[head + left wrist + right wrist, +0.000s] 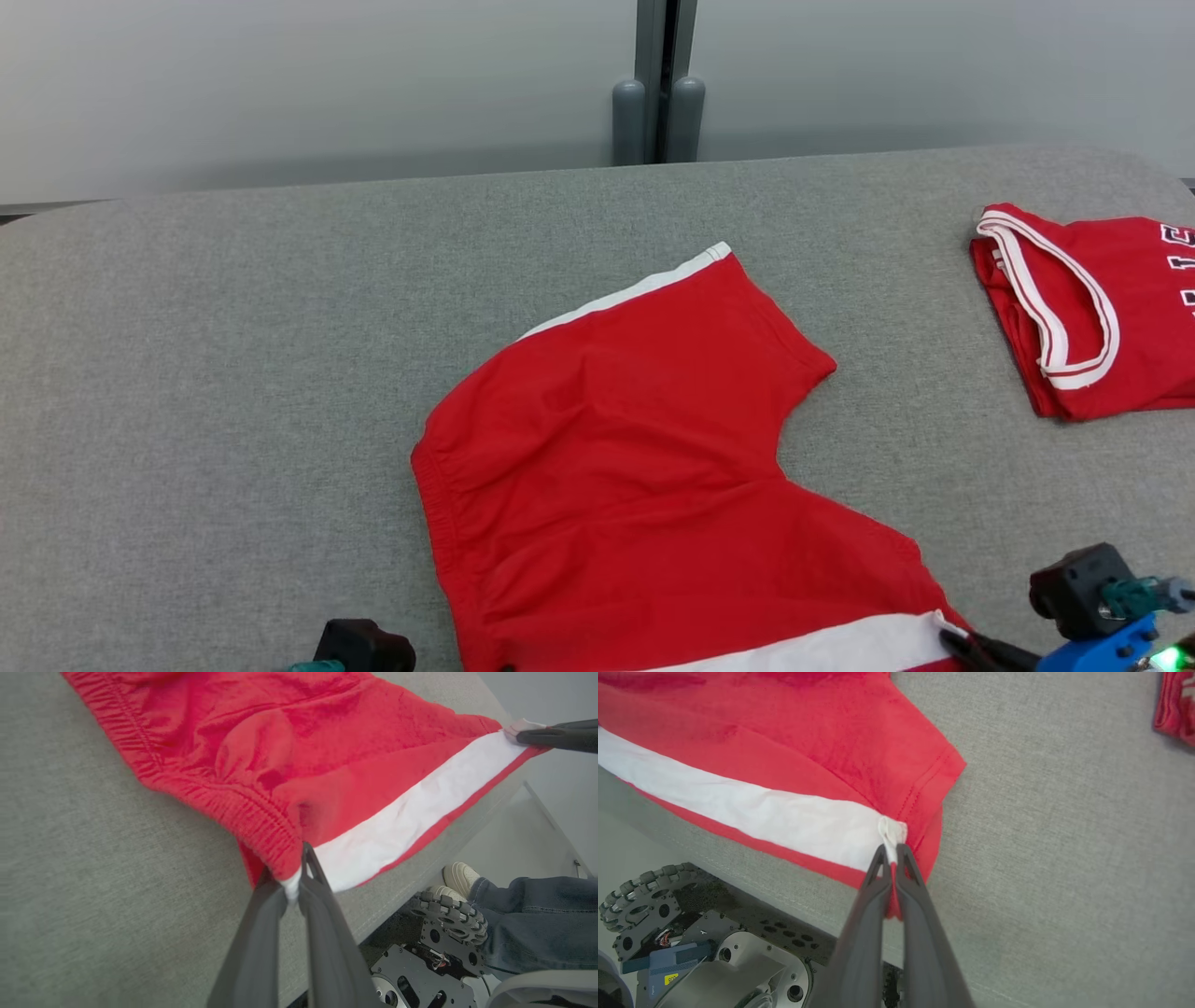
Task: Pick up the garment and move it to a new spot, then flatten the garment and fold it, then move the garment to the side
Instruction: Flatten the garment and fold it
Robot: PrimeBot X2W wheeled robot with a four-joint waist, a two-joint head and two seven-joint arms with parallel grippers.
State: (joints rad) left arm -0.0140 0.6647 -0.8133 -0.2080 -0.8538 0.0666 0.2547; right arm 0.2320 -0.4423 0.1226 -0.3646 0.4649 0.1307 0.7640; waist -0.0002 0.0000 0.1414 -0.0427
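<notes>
The garment (635,448) is a pair of red shorts with white side stripes, spread on the grey table (233,373) with one leg pointing away and its near edge just short of the table's front edge. My left gripper (293,882) is shut on the waistband corner of the garment (289,765) at the white stripe. My right gripper (890,851) is shut on the hem corner of the garment (808,765) at the stripe's other end; in the head view it (957,639) sits at the bottom right. The stripe is stretched between both grips.
A folded red jersey (1092,308) with white trim lies at the table's right side. Below the table's front edge are the robot's wheeled base (691,942) and a person's shoes (460,877) and jeans leg (537,924). A grey post (658,93) stands behind the table.
</notes>
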